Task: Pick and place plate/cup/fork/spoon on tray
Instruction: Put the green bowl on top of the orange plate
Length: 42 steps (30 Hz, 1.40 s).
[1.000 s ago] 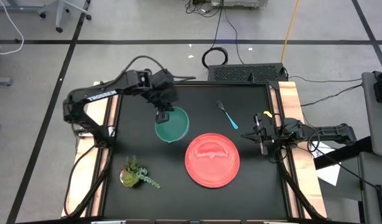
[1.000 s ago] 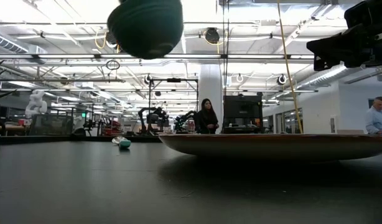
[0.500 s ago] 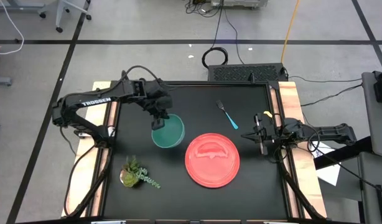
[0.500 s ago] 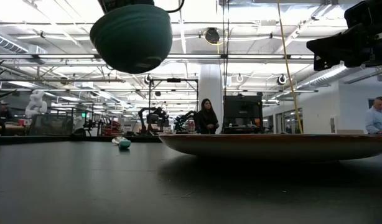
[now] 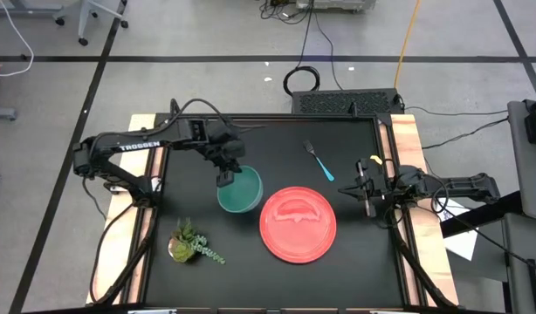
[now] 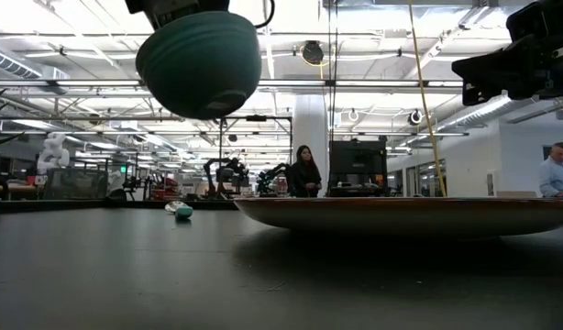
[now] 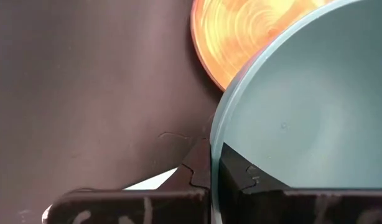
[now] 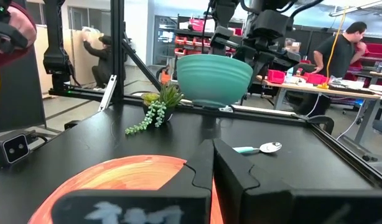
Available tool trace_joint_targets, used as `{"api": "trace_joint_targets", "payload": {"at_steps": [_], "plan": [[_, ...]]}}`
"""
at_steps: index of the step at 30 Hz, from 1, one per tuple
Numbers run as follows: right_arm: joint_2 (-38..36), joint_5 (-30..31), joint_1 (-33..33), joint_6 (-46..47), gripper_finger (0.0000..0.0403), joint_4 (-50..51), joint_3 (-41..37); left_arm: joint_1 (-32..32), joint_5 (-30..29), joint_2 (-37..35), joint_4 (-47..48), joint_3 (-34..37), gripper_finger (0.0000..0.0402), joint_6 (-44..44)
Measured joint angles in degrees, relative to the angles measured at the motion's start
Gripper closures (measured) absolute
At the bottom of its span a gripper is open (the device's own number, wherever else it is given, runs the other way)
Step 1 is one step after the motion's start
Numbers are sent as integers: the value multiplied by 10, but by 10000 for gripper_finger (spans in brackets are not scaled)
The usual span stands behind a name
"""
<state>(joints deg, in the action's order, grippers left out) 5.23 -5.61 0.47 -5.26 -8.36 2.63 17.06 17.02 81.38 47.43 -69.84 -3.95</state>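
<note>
1. Your left tool [image 5: 226, 178] is clamped on the rim of the cup [image 5: 240, 190]; in the left wrist view one finger sits inside the bowl, the other outside it.
2. The cup hangs clear of the surface [image 5: 277, 279], w/ open air under it in the low view. From above it sits just left of the tray [image 5: 298, 224], not over it.
3. The tray lies flat on the surface, right of centre.
4. The spoon [image 5: 318, 160] lies on the surface beyond the tray, toward the far edge, apart from it.
5. The spoon [image 8: 258, 149] shows in the right wrist view, flat on the surface, past the tray & below the lifted cup.
6. Your right tool [image 5: 366, 197] waits at the right edge of the surface, near the tray's right side; its fingers look closed together, holding nothing.
7. A small plant [image 5: 190, 244] sits near the front left, well apart from the tray.
</note>
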Motion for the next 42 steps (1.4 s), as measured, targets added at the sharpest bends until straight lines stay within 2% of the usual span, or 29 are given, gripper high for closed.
{"api": "trace_joint_targets", "payload": {"at_steps": [5,14,20,24,33,42], "plan": [[0,0,0,-1,403,0,0,-12,0,0,-22,0,399,-2],[0,0,0,-1,403,0,0,-83,15,0,-141,0,399,-12],[0,0,0,-1,403,-1,0,-105,14,31,-196,-1,399,2],[2,0,0,-1,403,-3,0,-105,15,63,-217,-1,399,7],[5,0,0,-1,403,-4,0,-86,87,123,-285,-1,399,7],[5,0,0,-1,403,-5,0,-83,76,153,-287,-24,399,16]]}}
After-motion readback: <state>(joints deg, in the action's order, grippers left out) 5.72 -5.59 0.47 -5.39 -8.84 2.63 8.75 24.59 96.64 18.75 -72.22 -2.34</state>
